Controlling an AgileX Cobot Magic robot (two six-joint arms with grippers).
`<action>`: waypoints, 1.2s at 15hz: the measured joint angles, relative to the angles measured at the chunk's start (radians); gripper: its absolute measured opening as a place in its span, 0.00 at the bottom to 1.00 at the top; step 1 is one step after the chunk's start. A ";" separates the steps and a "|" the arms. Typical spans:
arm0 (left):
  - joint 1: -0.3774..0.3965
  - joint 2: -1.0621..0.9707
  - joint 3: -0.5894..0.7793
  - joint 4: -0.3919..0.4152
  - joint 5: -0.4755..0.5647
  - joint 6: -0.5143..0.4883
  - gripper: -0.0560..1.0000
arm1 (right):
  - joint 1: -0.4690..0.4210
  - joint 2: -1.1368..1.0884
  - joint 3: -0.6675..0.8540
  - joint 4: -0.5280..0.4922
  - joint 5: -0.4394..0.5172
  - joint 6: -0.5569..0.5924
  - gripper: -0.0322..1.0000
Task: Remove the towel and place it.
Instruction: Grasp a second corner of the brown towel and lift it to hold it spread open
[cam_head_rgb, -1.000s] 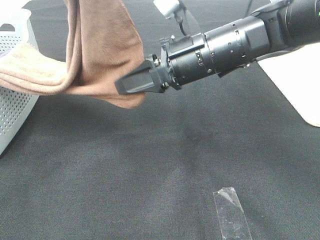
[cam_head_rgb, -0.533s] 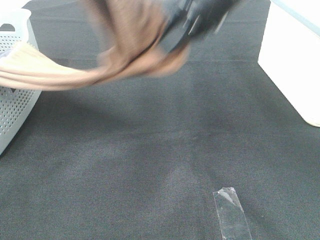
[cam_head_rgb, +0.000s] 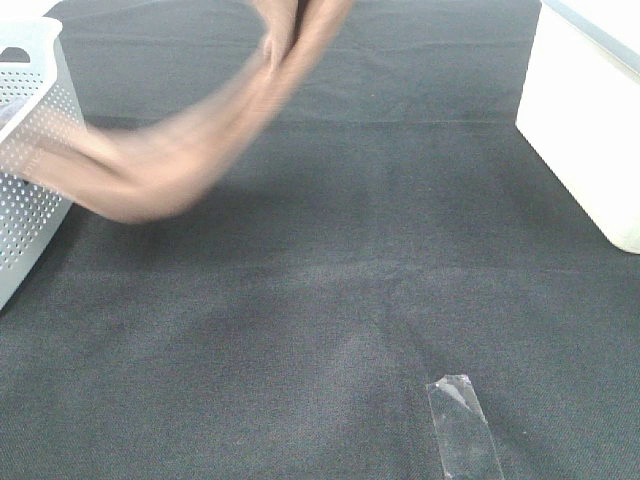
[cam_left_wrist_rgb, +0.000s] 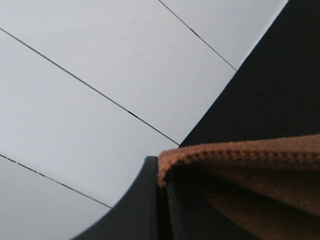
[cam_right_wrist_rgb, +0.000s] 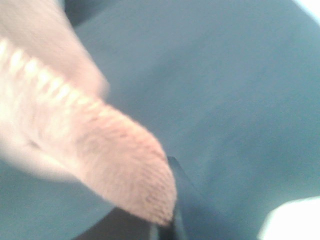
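The reddish-brown towel (cam_head_rgb: 190, 150) hangs blurred in the air in the exterior high view. It stretches from the top middle of the picture down to the white basket (cam_head_rgb: 30, 200) at the left. Neither gripper shows in that view. In the left wrist view my left gripper (cam_left_wrist_rgb: 165, 200) is shut on the towel's hemmed edge (cam_left_wrist_rgb: 240, 155). In the right wrist view my right gripper (cam_right_wrist_rgb: 167, 225) pinches a fold of the towel (cam_right_wrist_rgb: 120, 170) above the black table cloth (cam_right_wrist_rgb: 225, 100).
The white perforated basket stands at the left edge of the black table cloth (cam_head_rgb: 350, 280). A white box (cam_head_rgb: 590, 120) stands at the right edge. A strip of clear tape (cam_head_rgb: 462, 425) lies near the front.
The right arm has gone up and out of the top of the exterior high view with the towel. The towel now swings in the air, its loose end passing the basket.
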 joint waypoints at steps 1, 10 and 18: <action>0.026 0.007 0.000 -0.004 -0.054 -0.005 0.05 | 0.000 0.021 -0.029 -0.033 -0.052 -0.004 0.03; 0.236 0.105 -0.001 -0.021 -0.539 -0.026 0.05 | 0.000 0.080 -0.073 -0.262 -0.676 0.181 0.03; 0.343 0.404 -0.327 -0.165 -0.766 -0.039 0.05 | -0.043 0.207 -0.073 -0.295 -1.104 0.266 0.03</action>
